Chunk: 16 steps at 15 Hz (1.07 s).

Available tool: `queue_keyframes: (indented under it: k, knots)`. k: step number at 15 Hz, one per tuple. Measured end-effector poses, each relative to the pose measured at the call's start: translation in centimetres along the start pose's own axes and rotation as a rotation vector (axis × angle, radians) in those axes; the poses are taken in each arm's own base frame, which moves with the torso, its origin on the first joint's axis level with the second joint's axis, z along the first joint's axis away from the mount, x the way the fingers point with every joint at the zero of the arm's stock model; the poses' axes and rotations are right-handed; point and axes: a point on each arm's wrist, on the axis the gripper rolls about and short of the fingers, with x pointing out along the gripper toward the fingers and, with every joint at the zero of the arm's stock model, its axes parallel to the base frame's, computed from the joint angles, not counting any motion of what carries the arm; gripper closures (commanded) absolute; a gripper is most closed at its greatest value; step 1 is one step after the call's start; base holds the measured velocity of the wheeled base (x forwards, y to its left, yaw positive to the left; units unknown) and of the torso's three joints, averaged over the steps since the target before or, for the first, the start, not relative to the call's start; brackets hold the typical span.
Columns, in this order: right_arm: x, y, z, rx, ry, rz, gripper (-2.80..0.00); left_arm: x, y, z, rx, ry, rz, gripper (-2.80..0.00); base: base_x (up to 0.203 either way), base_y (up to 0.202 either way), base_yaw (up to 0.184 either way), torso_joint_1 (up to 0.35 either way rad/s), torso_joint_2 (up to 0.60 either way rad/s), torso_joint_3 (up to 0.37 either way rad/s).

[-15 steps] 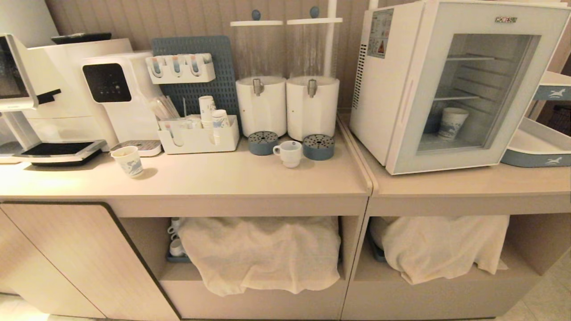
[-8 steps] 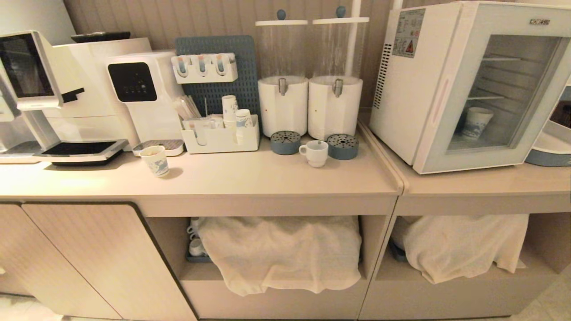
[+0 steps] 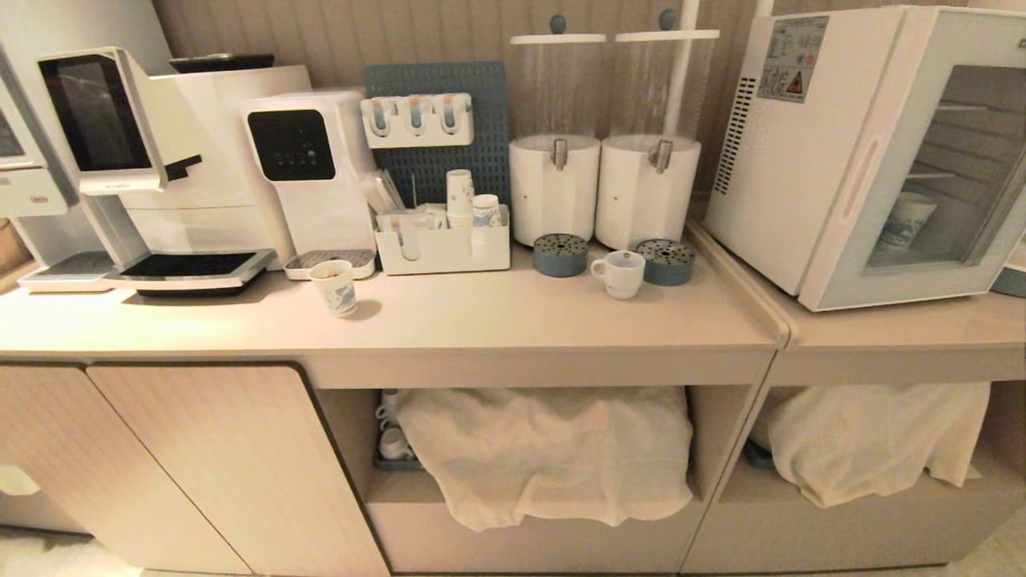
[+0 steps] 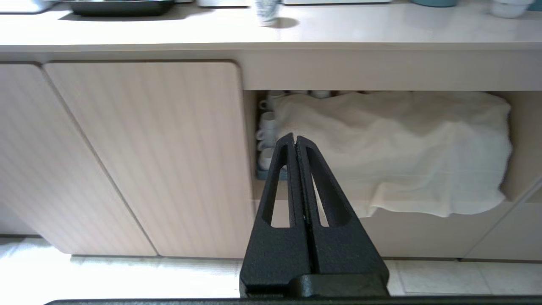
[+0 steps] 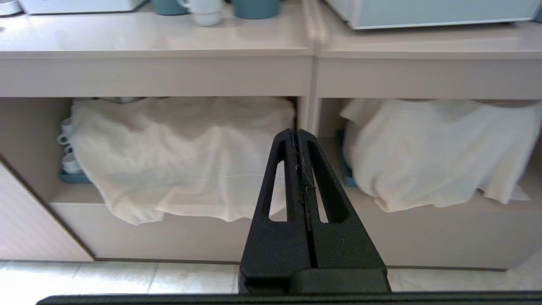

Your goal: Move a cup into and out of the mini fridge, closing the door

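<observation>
- Cup (image 3: 621, 273): the small white ceramic cup is seen upright on the counter (image 3: 497, 320), between 2 round blue-grey drip trays (image 3: 560, 254) in front of 2 white dispensers (image 3: 555, 188); its handle is turned toward the left of the head view.
- Mini fridge (image 3: 789, 152) is placed on the adjoining counter section at the right, well apart from the cup; its vent slots and warning sticker (image 3: 791, 58) are shown on the side wall.
- Door (image 3: 914, 232) is seen shut, with a patterned paper cup (image 3: 906, 222) visible behind its glass.
- Another patterned paper cup (image 3: 335, 288) is set on the counter near a white machine (image 3: 309, 168).
- Left gripper (image 4: 295, 142) is held low in front of the cabinet, below counter height, with its 2 black fingers pressed together and nothing between them.
- Right gripper (image 5: 295, 135) is likewise held low, facing the open shelf, clenched on nothing.
- White cloths (image 3: 553, 449) are draped over the shelf contents under the counter; a few white cups (image 3: 391, 429) are exposed beside the left cloth.
</observation>
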Motion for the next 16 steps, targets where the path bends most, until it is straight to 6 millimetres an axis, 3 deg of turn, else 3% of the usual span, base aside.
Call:
queue_keyframes:
  k: [13,16]
  knots:
    - [0.02,0.0,0.01,0.001,-0.005,-0.002,0.0,0.0,0.0,0.0,0.0,0.0,0.0,0.0,0.0,0.193,0.0,0.002,0.0,0.003]
    - [0.02,0.0,0.01,0.013,-0.006,-0.002,0.0,0.0,0.0,0.0,0.0,0.0,0.0,0.0,0.0,0.075,0.005,0.001,0.0,-0.001]
